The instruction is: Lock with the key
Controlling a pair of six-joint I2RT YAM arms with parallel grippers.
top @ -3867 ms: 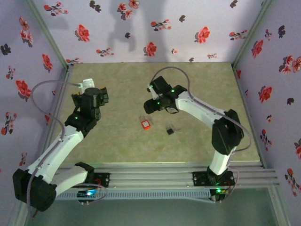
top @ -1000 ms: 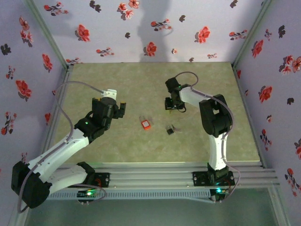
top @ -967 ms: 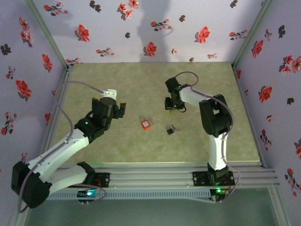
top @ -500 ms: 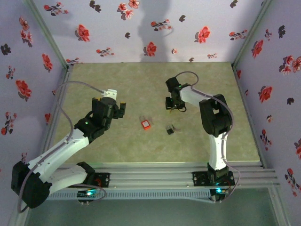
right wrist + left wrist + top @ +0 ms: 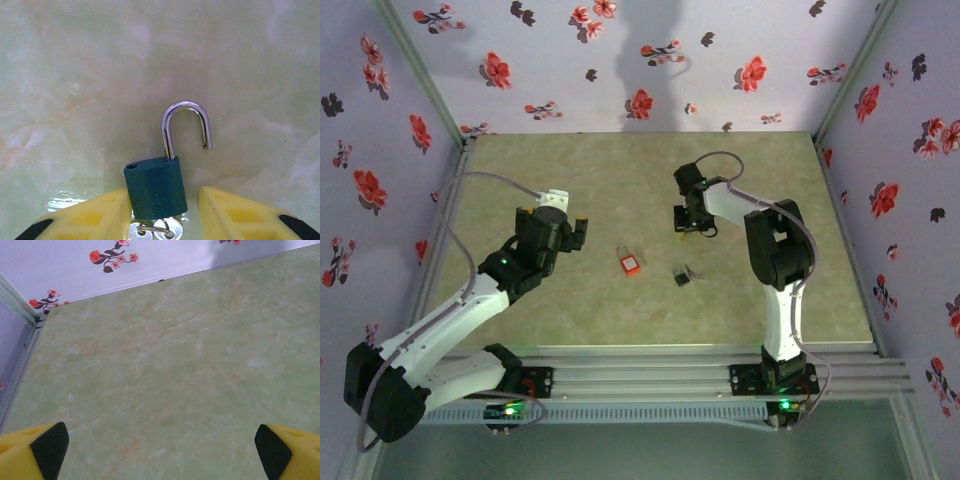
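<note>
Right hand (image 5: 165, 220): yellow fingers set narrow on either side of a dark teal padlock (image 5: 156, 187). Left finger meets the body, a sliver of surface (image 5: 75, 75) shows at the right; cannot tell if clamped. Steel shackle (image 5: 184, 125) open, one end free. Key ring (image 5: 156, 231) at the lock's base. Left hand (image 5: 160, 450) wide, nothing between its tips. Red-orange padlock (image 5: 631, 263) lies on the surface between the arms, small dark object (image 5: 682, 275) just beside it.

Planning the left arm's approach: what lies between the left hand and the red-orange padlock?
Nothing. In the top view, the table between the left hand and the padlock is bare.
</note>
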